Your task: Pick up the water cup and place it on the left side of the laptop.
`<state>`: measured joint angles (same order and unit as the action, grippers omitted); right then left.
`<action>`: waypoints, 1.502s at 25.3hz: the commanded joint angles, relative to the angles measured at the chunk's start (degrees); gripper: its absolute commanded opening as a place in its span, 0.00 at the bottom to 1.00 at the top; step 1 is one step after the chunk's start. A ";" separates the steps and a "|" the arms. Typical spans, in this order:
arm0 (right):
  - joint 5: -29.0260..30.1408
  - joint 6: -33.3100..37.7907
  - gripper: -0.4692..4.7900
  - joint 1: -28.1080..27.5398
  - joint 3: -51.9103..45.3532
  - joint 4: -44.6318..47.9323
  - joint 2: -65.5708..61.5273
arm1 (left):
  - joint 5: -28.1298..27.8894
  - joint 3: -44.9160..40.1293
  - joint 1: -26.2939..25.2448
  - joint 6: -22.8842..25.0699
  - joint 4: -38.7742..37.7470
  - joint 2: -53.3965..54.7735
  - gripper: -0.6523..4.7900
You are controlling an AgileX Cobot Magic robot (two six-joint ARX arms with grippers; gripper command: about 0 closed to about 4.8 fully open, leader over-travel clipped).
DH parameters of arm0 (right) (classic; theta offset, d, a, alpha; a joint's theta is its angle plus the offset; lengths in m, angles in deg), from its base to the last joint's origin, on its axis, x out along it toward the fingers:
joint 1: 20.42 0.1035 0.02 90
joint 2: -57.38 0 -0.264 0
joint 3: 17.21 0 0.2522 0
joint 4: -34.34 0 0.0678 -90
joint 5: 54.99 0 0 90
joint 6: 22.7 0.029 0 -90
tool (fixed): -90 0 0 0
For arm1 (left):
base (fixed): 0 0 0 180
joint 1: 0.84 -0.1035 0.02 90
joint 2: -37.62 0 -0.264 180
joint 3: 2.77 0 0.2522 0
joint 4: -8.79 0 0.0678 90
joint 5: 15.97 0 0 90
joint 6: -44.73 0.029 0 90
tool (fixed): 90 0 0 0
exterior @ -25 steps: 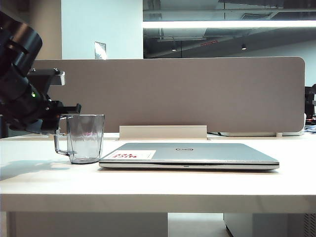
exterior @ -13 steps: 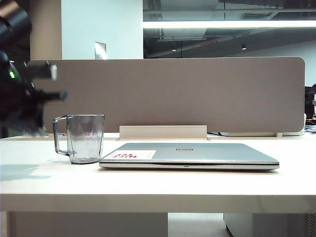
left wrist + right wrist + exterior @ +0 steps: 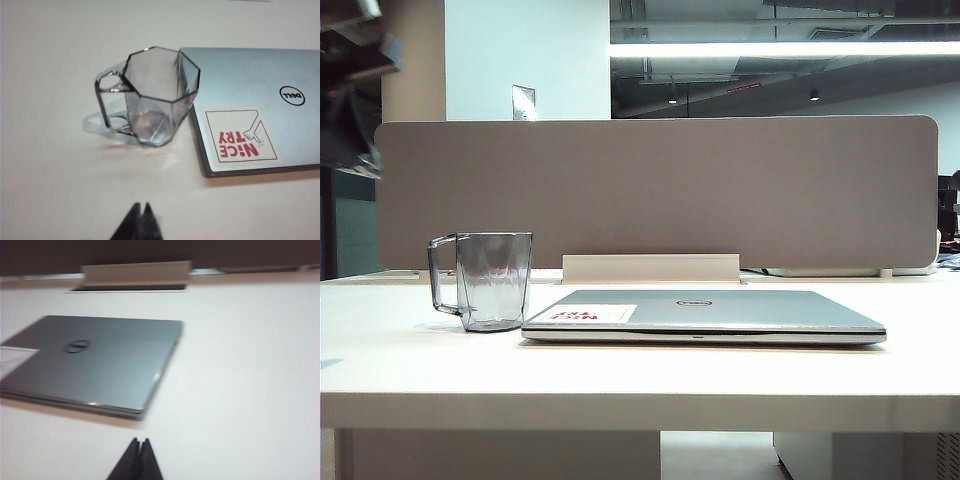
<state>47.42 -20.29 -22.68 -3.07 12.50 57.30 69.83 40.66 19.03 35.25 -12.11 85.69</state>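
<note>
The empty cup (image 3: 493,280) stands upright on the table (image 3: 640,375), just beside the closed laptop (image 3: 705,315) on its left. The left gripper (image 3: 140,210) hangs above, jaws together, holding nothing. The right gripper (image 3: 138,446), likewise closed, is near the laptop's right.

Water cup (image 3: 492,280) upright just left of the closed laptop (image 3: 704,316).

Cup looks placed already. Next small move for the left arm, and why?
Probably just finish pulling the left hand away and park it; no regrasp seems needed. The water cup stands upright on the table, right beside the left edge of the closed laptop, and nothing holds it. The left hand is shut, empty and clear of the cup. The right hand is also shut, above bare table.
</note>
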 commanded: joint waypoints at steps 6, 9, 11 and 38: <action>-7.91 -2.82 0.09 0.00 -0.28 0.33 0.09 | -11.87 -10.69 7.54 -2.14 -0.04 -20.74 0.11; -11.19 -2.89 0.09 -0.02 -0.26 0.33 0.09 | -14.29 -12.68 9.75 -3.30 -3.85 -27.69 0.11; -11.41 -2.91 0.09 -0.02 -0.28 0.33 0.09 | -15.47 -13.57 10.49 -3.41 -7.23 -32.20 0.11; -10.99 -2.84 0.09 0.00 -0.26 -0.02 0.02 | -20.94 -17.09 10.49 0.09 -16.33 -47.65 0.11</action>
<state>36.62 -22.98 -22.70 -3.07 12.04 57.28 50.51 23.89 29.53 29.88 -29.20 38.00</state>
